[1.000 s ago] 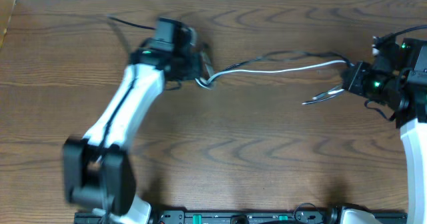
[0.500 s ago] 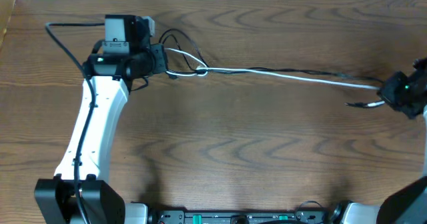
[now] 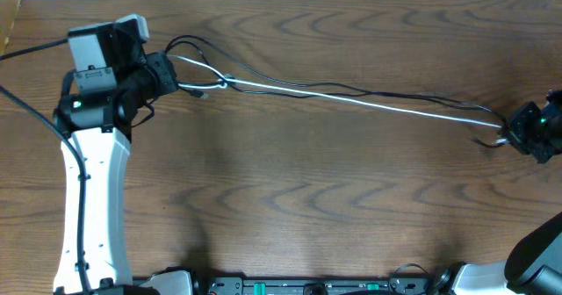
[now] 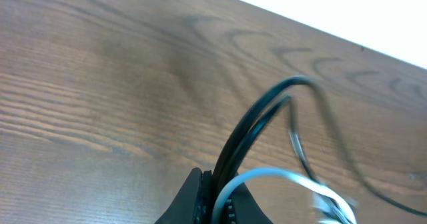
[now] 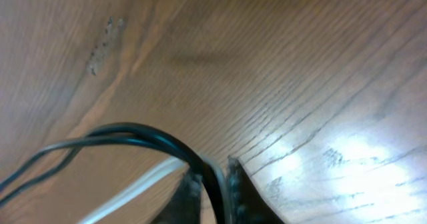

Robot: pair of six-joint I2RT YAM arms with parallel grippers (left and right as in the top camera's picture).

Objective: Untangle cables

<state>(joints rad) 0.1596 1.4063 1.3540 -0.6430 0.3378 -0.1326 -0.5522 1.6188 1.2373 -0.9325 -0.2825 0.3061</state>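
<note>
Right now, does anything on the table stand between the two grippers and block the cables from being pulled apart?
Nothing visible does. The cables cross the table from left gripper to right gripper; only their own knot snags them.

Thin white cord (image 3: 395,109) and thin black cords (image 3: 413,95) stretch nearly straight across the wooden desk (image 3: 307,198), tangled near the left.

White cable (image 3: 369,104), black cables (image 4: 247,121), brown wood-grain table (image 3: 307,198), white arm (image 3: 92,190) with black joints

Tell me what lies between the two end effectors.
In the overhead view, the white cable and black cables stretch from left end effector to right end effector over bare table.
</note>
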